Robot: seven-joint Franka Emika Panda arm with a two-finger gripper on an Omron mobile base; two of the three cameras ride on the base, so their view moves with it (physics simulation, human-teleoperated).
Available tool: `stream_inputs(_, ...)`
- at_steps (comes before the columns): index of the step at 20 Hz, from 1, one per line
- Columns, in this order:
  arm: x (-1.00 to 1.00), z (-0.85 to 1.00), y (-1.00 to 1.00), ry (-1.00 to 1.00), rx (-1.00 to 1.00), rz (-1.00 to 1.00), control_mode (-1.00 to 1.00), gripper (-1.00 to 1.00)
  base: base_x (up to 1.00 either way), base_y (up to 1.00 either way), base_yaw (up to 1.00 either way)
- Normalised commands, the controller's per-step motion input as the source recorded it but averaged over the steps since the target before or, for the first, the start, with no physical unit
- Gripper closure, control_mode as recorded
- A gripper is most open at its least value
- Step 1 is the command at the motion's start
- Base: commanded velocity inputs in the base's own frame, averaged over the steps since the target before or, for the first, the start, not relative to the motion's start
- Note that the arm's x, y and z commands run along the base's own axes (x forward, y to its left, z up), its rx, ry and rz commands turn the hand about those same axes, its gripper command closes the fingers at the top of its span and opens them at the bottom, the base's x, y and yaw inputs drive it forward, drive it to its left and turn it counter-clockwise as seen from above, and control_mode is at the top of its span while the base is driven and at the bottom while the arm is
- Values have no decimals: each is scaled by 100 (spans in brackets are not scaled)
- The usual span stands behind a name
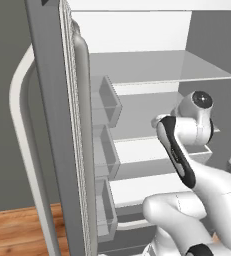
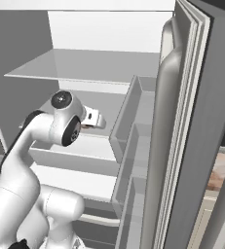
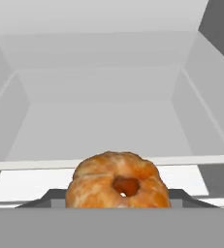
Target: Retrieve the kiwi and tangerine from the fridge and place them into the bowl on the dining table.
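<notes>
Orange-brown and dimpled, the tangerine (image 3: 117,181) sits at 6 o'clock in your hand view, close against the camera, over a white shelf of the open fridge (image 1: 152,75). You cannot tell whether the fingers are clamped on it. In your right base view the gripper (image 2: 92,119) reaches toward 3 o'clock.

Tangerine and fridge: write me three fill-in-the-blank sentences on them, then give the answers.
1. The fridge doors stand ____.
2. In the hand view, the tangerine sits at the ____ of the picture, close to the camera.
3. The tangerine's colour is ____.

Missing words: open; bottom; orange-brown
</notes>
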Motion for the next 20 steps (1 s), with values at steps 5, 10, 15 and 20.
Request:
stream_inputs(5,-100,51,0,11,0,0,-100,100,0,0,0)
stream_inputs(10,-92,14,0,-1,0,0,-100,100,0,0,0)
stream_inputs(15,-90,34,0,-5,0,0,-100,100,0,0,0)
stream_inputs(20,-78,33,0,-1,0,0,-100,100,0,0,0)
